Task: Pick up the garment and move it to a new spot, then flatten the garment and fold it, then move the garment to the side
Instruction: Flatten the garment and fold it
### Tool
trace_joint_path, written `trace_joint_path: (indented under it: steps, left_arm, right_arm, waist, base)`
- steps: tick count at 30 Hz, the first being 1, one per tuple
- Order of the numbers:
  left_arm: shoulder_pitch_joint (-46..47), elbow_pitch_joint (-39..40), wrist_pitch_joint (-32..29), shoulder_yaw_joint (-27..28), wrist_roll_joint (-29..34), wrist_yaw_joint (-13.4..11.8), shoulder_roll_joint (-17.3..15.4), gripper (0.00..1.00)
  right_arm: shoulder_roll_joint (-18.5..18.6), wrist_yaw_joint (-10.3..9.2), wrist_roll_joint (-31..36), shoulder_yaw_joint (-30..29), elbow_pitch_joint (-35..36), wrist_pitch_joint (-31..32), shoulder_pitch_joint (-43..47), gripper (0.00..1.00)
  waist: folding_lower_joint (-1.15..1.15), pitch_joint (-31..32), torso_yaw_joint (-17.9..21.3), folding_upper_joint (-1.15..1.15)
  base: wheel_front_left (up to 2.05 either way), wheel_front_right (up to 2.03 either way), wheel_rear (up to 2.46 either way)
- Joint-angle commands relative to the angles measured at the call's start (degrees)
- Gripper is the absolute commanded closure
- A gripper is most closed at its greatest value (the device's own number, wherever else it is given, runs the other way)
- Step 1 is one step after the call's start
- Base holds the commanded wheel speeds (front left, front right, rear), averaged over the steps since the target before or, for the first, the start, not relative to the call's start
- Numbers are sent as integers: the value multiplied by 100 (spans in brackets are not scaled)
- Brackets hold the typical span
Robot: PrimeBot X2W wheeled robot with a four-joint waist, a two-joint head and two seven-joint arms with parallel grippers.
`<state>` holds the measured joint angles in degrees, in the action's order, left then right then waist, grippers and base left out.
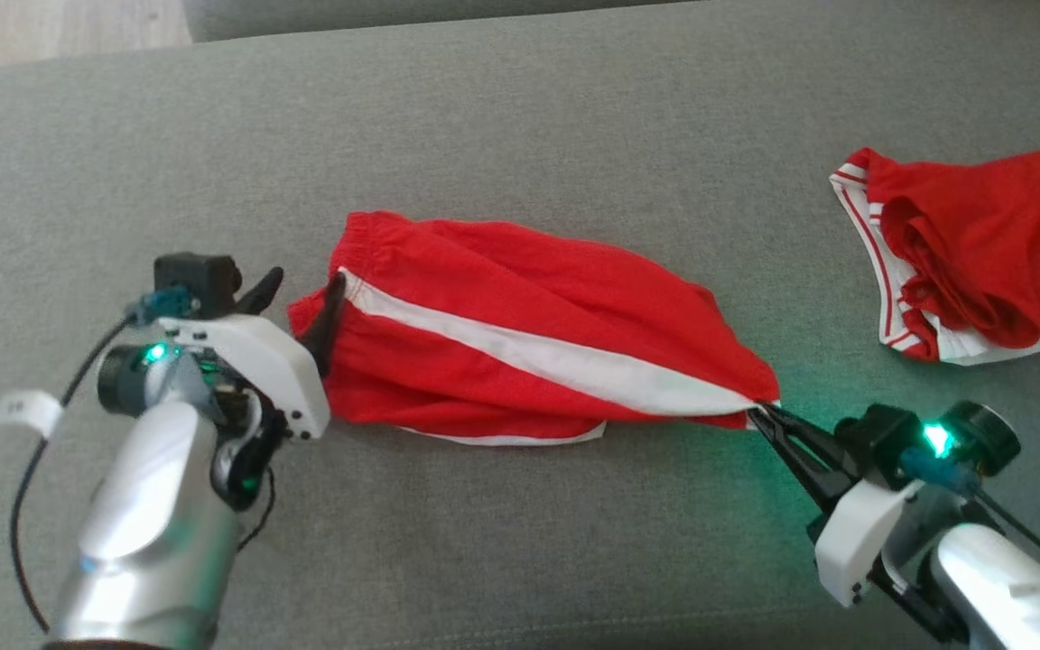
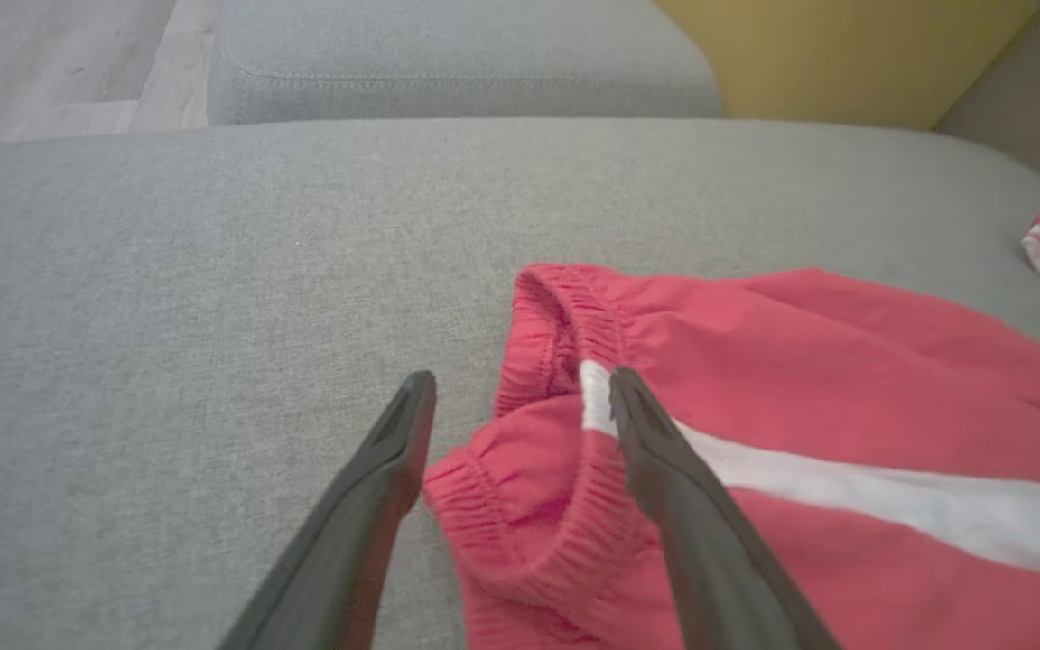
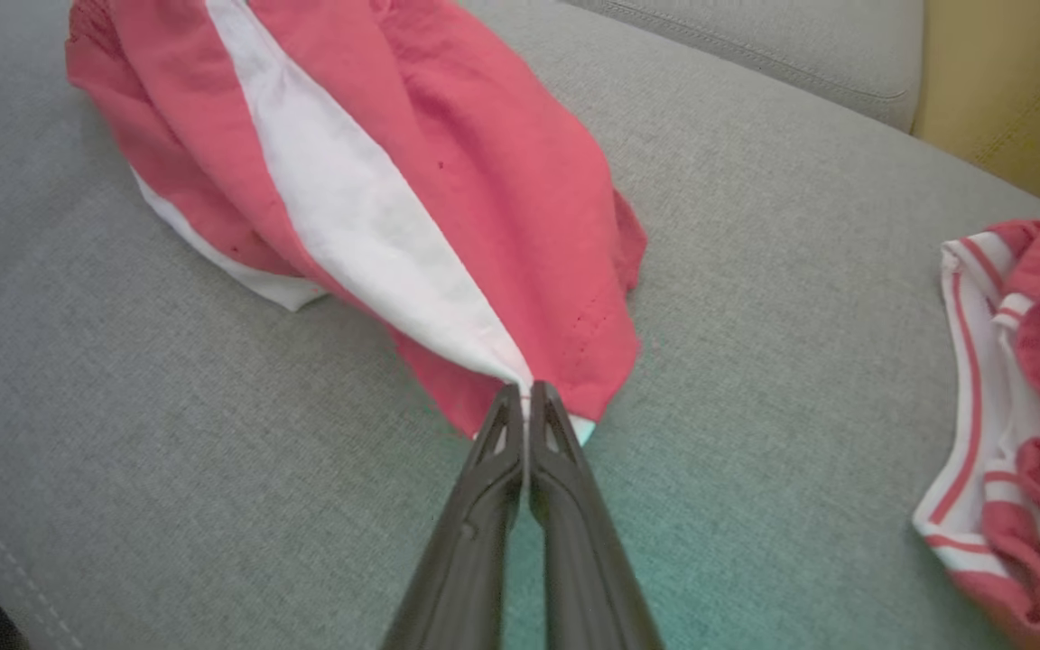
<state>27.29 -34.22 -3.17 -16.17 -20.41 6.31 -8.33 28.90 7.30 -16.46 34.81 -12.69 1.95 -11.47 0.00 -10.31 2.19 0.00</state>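
Right gripper (image 1: 759, 411) clamped tight on the hem corner of the red cloth shorts with a white side stripe (image 1: 484, 271), right where the stripe ends. Shorts lie bunched lengthwise on the grey fabric sofa cushion (image 1: 520, 117). Left gripper (image 1: 306, 278) at the shorts' elastic waistband end, fingers spread, nothing gripped: one finger over the stripe, the other just off the cloth. Crumpled red garment with white striped trim (image 1: 980, 244) sits well apart, beyond the shorts' hem end.
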Motion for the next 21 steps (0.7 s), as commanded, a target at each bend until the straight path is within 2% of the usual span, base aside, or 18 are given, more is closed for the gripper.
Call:
trace_joint_path:
  steps: [1, 10, 21]
  left_arm:
    - [309, 79, -100, 130, 47, 10, -205, 0]
    - [579, -104, -451, -205, 70, 73, -357, 0]
    - [657, -61, -441, -549, 0, 104, -423, 0]
  right_arm:
    - [46, 19, 31, 46, 92, -82, -151, 100]
    - [-13, 19, -53, 101, -141, -184, -294, 100]
    - [-54, 19, -92, 151, -293, -251, -374, 100]
  waist:
    - [0, -28, 37, 0]
    - [0, -118, 95, 0]
    - [0, -128, 93, 0]
  base:
    - [0, 0, 0]
    - [0, 0, 0]
    - [0, 0, 0]
